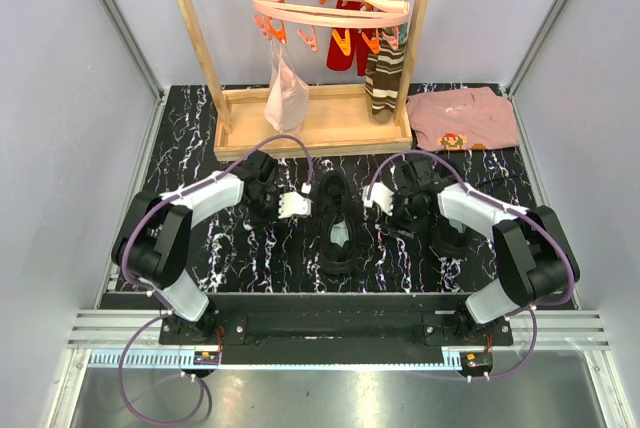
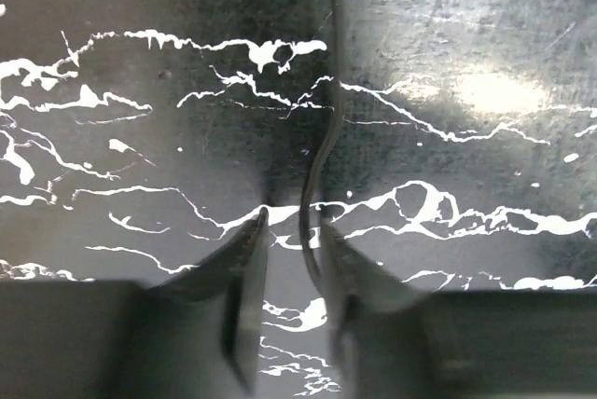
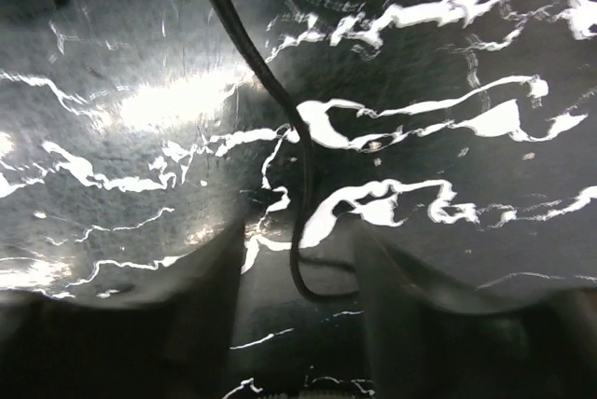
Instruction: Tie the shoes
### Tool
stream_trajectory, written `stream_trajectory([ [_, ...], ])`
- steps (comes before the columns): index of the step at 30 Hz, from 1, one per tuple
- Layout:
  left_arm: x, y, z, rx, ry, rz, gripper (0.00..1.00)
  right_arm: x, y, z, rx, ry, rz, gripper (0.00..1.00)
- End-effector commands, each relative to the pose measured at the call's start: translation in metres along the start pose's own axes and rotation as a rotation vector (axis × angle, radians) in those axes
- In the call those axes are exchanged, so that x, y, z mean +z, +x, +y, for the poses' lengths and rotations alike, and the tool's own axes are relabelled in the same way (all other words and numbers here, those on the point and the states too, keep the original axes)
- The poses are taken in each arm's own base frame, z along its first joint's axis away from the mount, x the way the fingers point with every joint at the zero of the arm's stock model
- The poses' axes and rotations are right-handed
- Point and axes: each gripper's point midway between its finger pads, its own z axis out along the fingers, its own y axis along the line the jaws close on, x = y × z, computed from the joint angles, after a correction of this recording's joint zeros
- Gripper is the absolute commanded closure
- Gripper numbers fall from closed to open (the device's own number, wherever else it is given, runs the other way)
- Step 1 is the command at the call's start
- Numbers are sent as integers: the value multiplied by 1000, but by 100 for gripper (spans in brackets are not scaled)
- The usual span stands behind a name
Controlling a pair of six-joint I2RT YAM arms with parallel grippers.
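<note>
One black shoe (image 1: 340, 218) lies in the middle of the black marbled table (image 1: 240, 258), toe away from me, its pale insole showing. A second dark shoe (image 1: 452, 238) sits partly hidden under my right arm. My left gripper (image 1: 295, 206) is just left of the middle shoe, my right gripper (image 1: 380, 198) just right of it. In the left wrist view my gripper (image 2: 292, 217) is open low over the table, with a thin black lace (image 2: 322, 138) running between the fingers along the right one. In the right wrist view my gripper (image 3: 297, 231) is open with a lace (image 3: 300, 222) curving between the fingers.
A wooden rack (image 1: 310, 133) stands at the back with a pink peg hanger (image 1: 330, 3), a striped brown sock (image 1: 385, 78) and other garments. A folded pink shirt (image 1: 465, 118) lies at the back right. Grey walls close in both sides.
</note>
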Motion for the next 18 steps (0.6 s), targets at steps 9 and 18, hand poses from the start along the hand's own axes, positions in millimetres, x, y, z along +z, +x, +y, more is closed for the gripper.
stream_trajectory([
  [9,-55,-95,-7,-52,-31,-477,51,-64,-79,-3,145,58,-261,25],
  [18,-25,-119,1,-123,24,-461,55,-63,-87,1,275,7,-301,28],
])
